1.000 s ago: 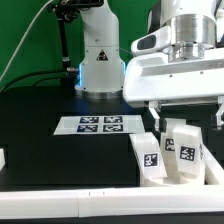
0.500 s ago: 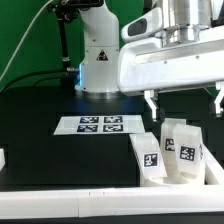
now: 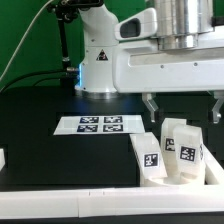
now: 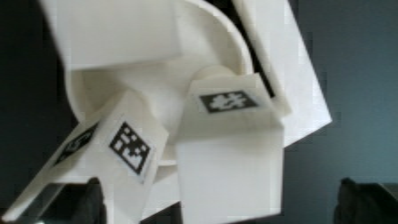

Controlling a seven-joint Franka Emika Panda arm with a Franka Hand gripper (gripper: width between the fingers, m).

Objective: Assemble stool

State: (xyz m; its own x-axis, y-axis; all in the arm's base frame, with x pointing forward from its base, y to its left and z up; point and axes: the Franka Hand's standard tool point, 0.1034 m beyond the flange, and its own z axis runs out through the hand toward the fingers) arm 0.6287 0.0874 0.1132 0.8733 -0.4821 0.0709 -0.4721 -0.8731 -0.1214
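The end effector (image 3: 183,106) hangs above the counter (image 3: 40,130), jaws spread wide and nothing between them. Right below, at the exterior view's right front corner, the legs (image 3: 168,148) stand bunched together, chunky white blocks with black-and-white tags facing the camera. A low white wall (image 3: 150,180) hems them in at the front.

In the wrist view, the legs (image 4: 196,130) fill the frame, splayed with gaps between them, tags showing on their slanted faces. The fingertips (image 4: 54,205) peek in at the edge, well apart. The seat shows round and white beneath the legs.

Handling call: these look like rigid moulded plastic, light for their bulk, and smooth enough to slip if pinched on a sloped face. The best bet is to take one leg across two flat, parallel sides near its upper end, clear of its neighbours. The trouble is the crowding. The blocks stand close together, so a finger coming down between them could nudge the next one over.

The marker board (image 3: 100,125) lies flat mid-counter, well away from the action.
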